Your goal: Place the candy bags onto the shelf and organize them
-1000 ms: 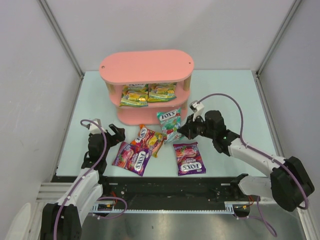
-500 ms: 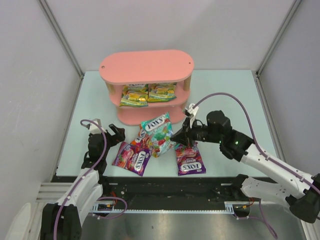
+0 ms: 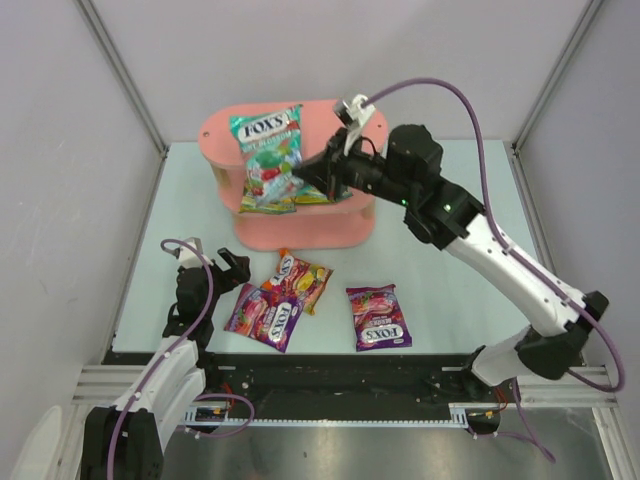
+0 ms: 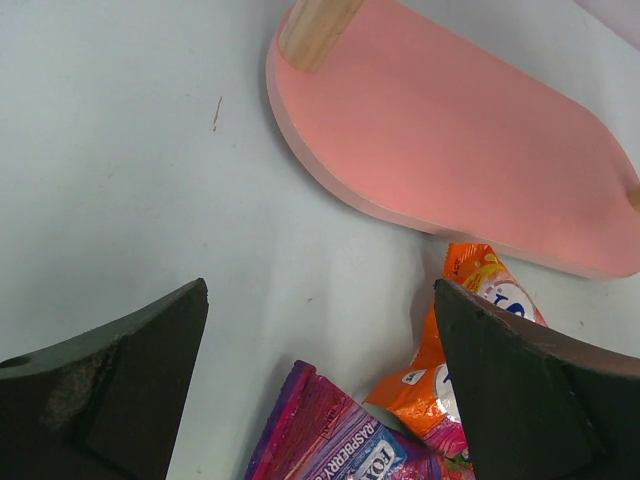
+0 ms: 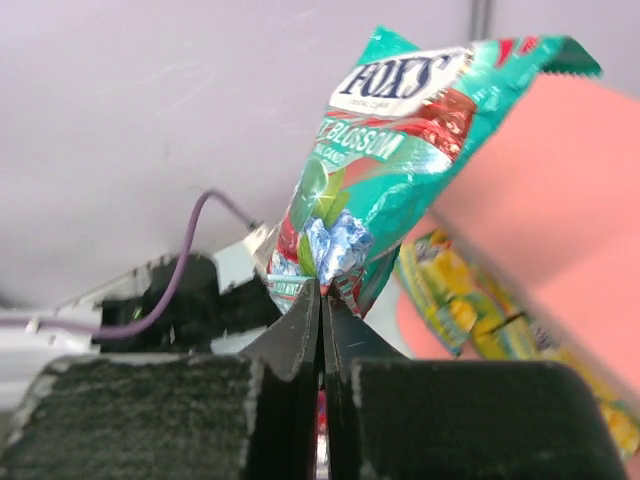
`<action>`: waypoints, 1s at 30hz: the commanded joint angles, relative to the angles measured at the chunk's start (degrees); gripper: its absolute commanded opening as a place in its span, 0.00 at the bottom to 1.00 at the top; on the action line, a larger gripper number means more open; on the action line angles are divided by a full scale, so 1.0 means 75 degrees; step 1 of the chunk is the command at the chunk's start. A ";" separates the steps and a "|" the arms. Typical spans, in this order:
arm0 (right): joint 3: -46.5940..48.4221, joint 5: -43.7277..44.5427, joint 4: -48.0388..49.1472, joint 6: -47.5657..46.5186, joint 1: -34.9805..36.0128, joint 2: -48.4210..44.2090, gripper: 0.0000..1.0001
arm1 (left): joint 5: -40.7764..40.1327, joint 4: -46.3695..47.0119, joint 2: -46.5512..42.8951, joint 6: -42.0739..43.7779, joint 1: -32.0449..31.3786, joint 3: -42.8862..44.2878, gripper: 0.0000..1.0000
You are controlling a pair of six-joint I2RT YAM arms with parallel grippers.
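The right gripper [image 3: 303,172] clamps the teal bag [image 3: 266,148] by its bottom edge so it stands upright at the shelf [image 3: 340,125] top, ready for placing; the left gripper [image 4: 320,320] rests low, jaws wide.

The teal bag [image 5: 375,150] read "FOX'S" and "BLOSSOM". The right purple bag [image 3: 378,317] and the left purple bag [image 3: 262,315] also read "FOX'S".

Since 1.0 s ago: right gripper [image 3: 303,172] is off the table. It goes from low in front of the shelf [image 3: 214,138] base, through a mid-height lift 0.5 s ago, up to top-board level, arm now stretched far forward. The teal bag [image 3: 267,148], pinched at its lower edge, goes with it: from leaning at the base to overlapping the top board's left half in the top view. The red-orange bag [image 3: 298,280], partly covered 0.5 s ago, shows whole again.
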 commanded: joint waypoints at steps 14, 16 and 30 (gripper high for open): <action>0.4748 0.0447 0.0298 0.1776 -0.1027 0.3841 0.00 | 0.0093 0.0227 -0.0051 -0.0119 0.0054 0.0132 1.00; 0.5098 0.0318 0.0158 0.1928 -0.1192 0.4018 0.00 | 0.0082 0.0250 -0.0040 -0.0107 0.0054 0.0132 1.00; 0.4164 -0.0573 0.0461 0.2818 -0.1356 0.3621 0.00 | 0.0094 0.0239 -0.0004 -0.0107 0.0054 0.0144 1.00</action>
